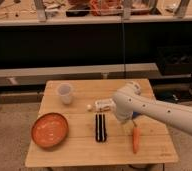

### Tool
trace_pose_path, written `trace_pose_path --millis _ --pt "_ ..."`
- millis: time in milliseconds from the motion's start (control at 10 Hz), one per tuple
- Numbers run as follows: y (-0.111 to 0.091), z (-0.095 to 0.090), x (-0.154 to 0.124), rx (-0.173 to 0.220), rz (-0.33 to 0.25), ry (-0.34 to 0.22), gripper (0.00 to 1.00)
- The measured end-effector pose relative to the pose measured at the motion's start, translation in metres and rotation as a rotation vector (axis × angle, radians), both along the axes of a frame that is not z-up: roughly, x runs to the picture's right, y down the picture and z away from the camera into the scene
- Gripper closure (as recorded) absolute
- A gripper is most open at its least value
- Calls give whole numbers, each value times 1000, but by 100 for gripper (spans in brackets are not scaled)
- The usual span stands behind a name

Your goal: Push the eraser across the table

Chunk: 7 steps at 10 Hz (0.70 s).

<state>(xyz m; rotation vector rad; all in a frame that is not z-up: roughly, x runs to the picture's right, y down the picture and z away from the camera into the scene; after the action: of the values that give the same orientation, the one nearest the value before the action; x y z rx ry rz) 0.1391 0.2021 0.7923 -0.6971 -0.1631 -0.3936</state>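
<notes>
The eraser [101,127] lies near the middle of the surface [79,150], its long side running near to far. The gripper [124,119] sits just right of it, at the end of the white arm [159,112] reaching in from the right. The arm's bulky wrist hides most of it, so I cannot tell whether it is open or closed, but it is above the surface and not touching the eraser. A carrot [135,140] lies near the right edge, just beside the gripper. A small white box [105,105] sits just beyond the eraser. An orange bowl [50,130] rests at the near left and a pale cup [65,93] at the far left.
</notes>
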Motion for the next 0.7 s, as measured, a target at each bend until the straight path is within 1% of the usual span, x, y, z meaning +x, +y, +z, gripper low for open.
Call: trace_pose_path --millis 700 --pt "7 8 -10 -13 -28 -29 20"
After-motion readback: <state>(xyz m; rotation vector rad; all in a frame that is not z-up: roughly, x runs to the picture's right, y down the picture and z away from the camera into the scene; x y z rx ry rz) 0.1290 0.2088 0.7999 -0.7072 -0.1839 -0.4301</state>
